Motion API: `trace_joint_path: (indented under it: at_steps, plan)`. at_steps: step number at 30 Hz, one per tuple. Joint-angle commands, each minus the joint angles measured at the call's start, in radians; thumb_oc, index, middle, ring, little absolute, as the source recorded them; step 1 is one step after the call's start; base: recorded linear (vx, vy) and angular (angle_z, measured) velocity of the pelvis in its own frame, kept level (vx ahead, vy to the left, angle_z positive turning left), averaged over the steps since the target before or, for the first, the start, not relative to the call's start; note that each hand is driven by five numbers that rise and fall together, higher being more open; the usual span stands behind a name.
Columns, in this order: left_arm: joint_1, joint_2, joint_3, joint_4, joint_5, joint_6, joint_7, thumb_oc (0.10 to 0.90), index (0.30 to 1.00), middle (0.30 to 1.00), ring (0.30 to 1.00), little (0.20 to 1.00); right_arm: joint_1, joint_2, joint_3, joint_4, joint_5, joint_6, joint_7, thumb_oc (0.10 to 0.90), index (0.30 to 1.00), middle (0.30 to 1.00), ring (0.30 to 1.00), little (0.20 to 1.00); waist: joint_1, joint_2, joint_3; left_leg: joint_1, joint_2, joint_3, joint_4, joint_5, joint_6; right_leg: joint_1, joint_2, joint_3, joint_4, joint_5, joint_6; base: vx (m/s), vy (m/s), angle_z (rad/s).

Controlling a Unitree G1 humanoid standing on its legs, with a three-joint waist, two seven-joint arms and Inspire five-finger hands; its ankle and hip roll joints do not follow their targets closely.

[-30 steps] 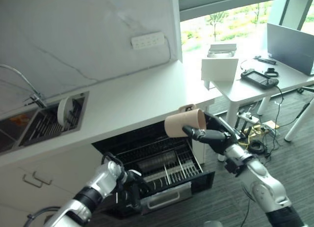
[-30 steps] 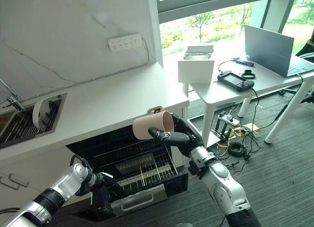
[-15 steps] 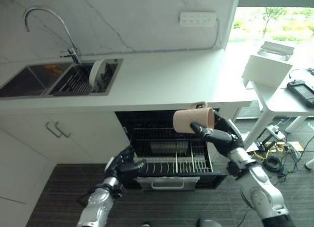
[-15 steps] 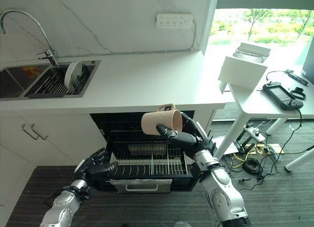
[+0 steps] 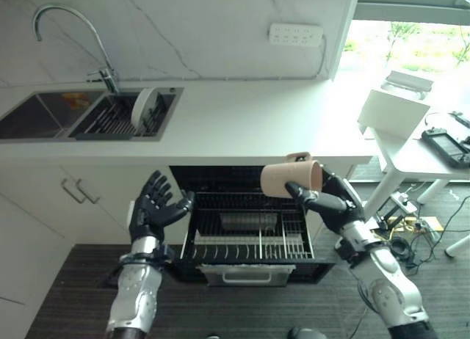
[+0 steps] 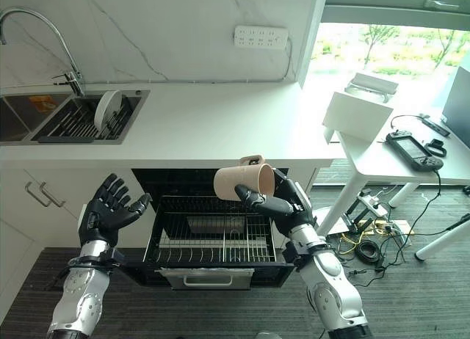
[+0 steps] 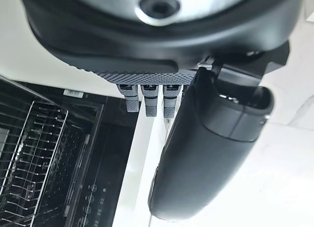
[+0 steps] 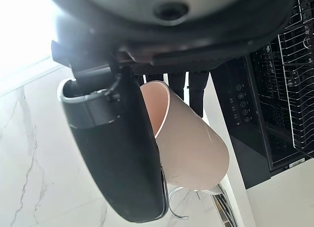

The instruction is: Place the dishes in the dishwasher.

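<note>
- A kitchen corner is sitting inside an office: a white counter (image 6: 213, 126) is carrying a sink (image 6: 44, 122) and tap (image 6: 44, 38) at its left end.
- A dishwasher (image 6: 220, 243) is standing open under the counter's front edge.
- A desk (image 6: 411, 163) with a laptop (image 6: 457, 97) is standing by the window.

Access to the rack (image 6: 220, 240) is from above: the pulled-out wire basket sits open-topped beyond the bench (image 6: 213, 126) edge. Obstacles: the bench overhang at 12 o'clock, and upright tines across the rack floor (a dark item lies at its centre). The right hand (image 6: 283, 203), holding the mug (image 6: 242, 183), occupies the space at 2 o'clock; the left hand (image 6: 109, 210) stands spread at 9 o'clock, apart from the rack.
</note>
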Motion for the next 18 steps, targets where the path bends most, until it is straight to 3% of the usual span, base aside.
trace_joint_path:
  at_steps: [1,4,8,18]
  plan:
    - [-0.105,0.062,-0.038,-0.052,0.022,0.014,0.015,0.8,0.9,0.9,0.9,0.9,-0.097,0.017,-0.069,-0.124,-0.024,-0.085,0.005,0.4,0.3,0.3,0.3,0.3,-0.023,0.01,-0.012,0.005,0.081,-0.018,0.128,-0.118,-0.012,0.051,-0.044,0.01,-0.051,-0.013,0.058,0.08,0.015,0.01]
    - [-0.133,0.052,-0.11,-0.04,0.004,0.062,0.031,0.8,0.9,0.9,0.9,0.9,-0.127,-0.017,-0.078,-0.116,-0.033,-0.112,0.001,0.4,0.3,0.3,0.3,0.3,-0.035,0.009,0.043,-0.047,0.093,-0.017,0.128,-0.091,-0.016,-0.01,-0.03,0.03,-0.051,0.013,0.055,-0.12,0.003,-0.08]
    - [-0.168,0.061,-0.148,-0.039,-0.006,0.062,0.032,0.8,0.9,0.9,0.9,0.9,-0.181,-0.047,-0.077,-0.095,-0.049,-0.161,-0.007,0.4,0.3,0.3,0.3,0.3,-0.037,0.006,0.091,-0.085,0.093,-0.02,0.128,-0.075,-0.017,-0.05,-0.027,0.034,-0.051,0.028,0.057,-0.13,-0.016,-0.15]
    - [-0.181,0.085,-0.179,-0.045,0.082,0.106,0.047,0.8,0.9,0.9,0.9,0.9,-0.2,-0.081,-0.094,-0.078,-0.076,-0.176,-0.024,0.4,0.3,0.3,0.3,0.3,-0.032,0.013,0.1,-0.085,0.097,-0.024,0.128,-0.059,-0.027,-0.039,-0.033,0.021,-0.051,0.028,0.059,0.04,-0.001,-0.01]
